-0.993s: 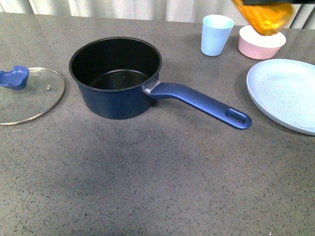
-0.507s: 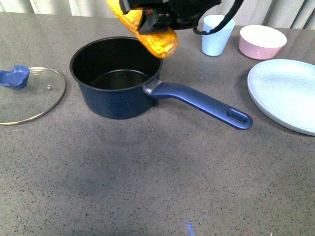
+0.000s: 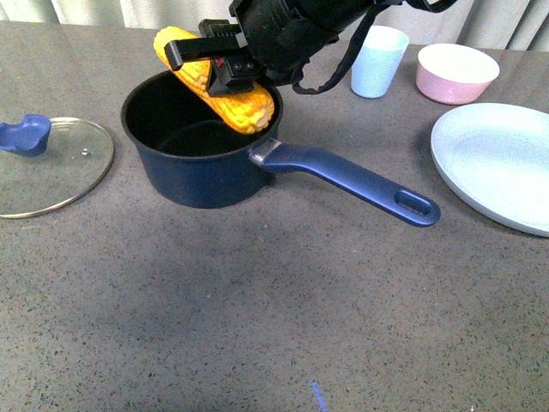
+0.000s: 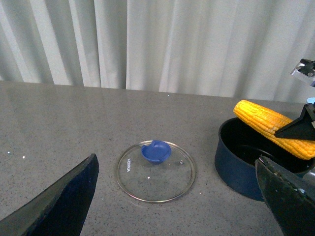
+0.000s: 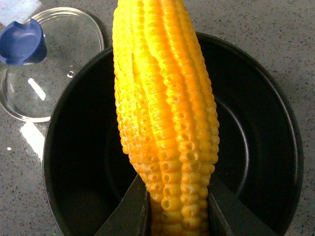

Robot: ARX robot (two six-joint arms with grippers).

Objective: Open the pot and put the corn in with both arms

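Yellow-orange corn (image 3: pixel 214 79) is held over the open mouth of the pot (image 3: pixel 202 167), clear of the black interior. The cob is tilted: its lower end sits near the rim on the handle side, and its higher end reaches past the opposite rim. Whether the lower end touches the rim cannot be told.

The right arm's fingers (image 5: pixel 129 212) are closed on the cob, one on each side of it around the middle. In the right wrist view the cob runs lengthwise across the opening, with the bare pot floor showing on both sides.

The pot stands upright on the grey speckled worktop (image 3: pixel 257 300). Its long blue handle (image 3: pixel 352 182) points toward the robot's right, and the oval hole is at the free end.

The glass lid (image 3: pixel 60 172) is off the pot and lies flat on the worktop to the robot's left, apart from the pot wall. Its blue knob (image 3: pixel 26 136) faces up.

The left arm's fingers (image 4: pixel 64 201) are spread wide and hold nothing. In the left wrist view they hang above the worktop with the lid between them and further off.

Other items are on the robot's right, well apart from the pot body — a pale blue cup (image 3: pixel 377 60), a pink bowl (image 3: pixel 456 73) and a pale blue plate (image 3: pixel 497 163). A white curtain (image 4: pixel 147 44) runs behind the worktop.
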